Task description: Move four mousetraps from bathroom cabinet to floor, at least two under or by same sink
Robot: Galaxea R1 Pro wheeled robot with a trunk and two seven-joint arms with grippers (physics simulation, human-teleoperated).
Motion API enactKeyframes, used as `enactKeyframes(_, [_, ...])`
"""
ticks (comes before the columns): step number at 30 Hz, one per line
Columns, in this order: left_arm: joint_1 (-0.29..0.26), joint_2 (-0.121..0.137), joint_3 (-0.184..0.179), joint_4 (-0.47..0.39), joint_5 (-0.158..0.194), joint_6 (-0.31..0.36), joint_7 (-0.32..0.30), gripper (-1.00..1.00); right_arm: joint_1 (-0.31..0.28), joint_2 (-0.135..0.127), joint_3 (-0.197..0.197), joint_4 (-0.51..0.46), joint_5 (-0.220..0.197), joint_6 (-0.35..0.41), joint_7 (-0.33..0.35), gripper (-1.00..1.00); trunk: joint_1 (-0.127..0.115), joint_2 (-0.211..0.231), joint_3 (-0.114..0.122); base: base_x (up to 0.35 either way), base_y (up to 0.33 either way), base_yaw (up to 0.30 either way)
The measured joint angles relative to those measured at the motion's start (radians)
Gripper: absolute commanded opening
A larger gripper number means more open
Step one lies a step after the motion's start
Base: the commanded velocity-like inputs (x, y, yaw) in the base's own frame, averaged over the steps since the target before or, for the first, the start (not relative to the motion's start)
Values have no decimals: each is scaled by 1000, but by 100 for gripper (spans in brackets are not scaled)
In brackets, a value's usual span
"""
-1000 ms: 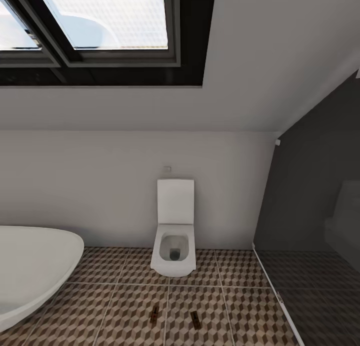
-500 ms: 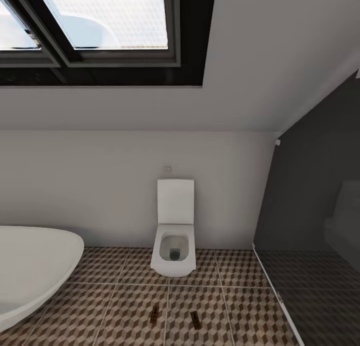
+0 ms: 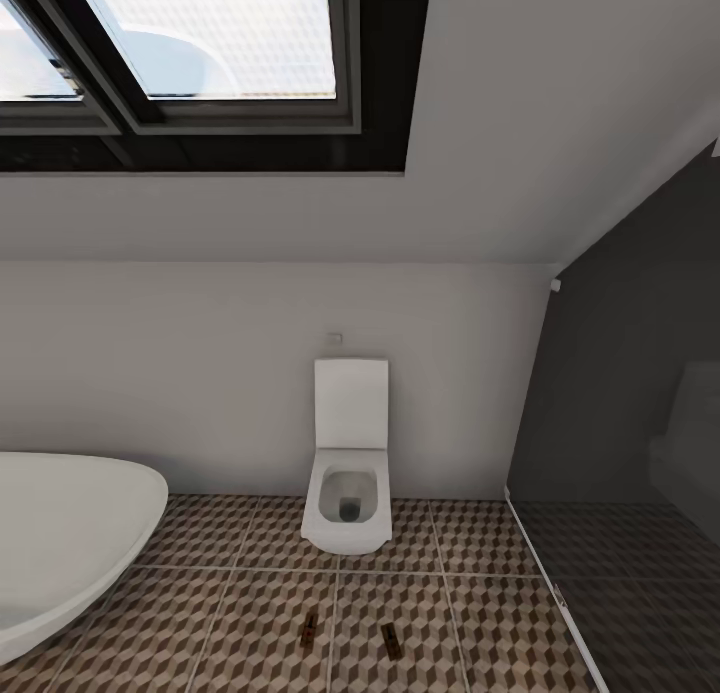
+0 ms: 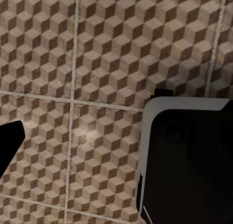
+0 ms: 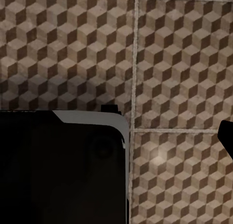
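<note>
— Where are the mousetraps lying?

— Two mousetraps are lying side by side, apart, on the bathroom floor, in front of the square white toilet. The white bathtub is sitting off to my left; a dark glass panel is standing on my right.

— And your grippers?

— My wrist cameras are looking down at cube-patterned tiles past dark bodywork. Whether my left or right jaws are spread or pressed together, I cannot tell.

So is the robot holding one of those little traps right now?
No. Both wrist views show bare bathroom floor between the fingers; two mousetraps lie on the tiles.
</note>
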State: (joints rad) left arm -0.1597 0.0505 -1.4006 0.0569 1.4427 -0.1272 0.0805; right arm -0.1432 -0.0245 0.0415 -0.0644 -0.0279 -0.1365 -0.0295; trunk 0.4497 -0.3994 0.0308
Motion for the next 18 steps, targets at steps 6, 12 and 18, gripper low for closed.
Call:
enactKeyframes(6, [0,0,0,0,0,0,0,100,0,0,0,0,0,0,0,100,0,0,0,0,0,0])
enactKeyframes(12, [0,0,0,0,0,0,0,100,0,0,0,0,0,0,0,100,0,0,0,0,0,0])
enactKeyframes(18, [0,0,0,0,0,0,0,100,0,0,0,0,0,0,0,100,0,0,0,0,0,0])
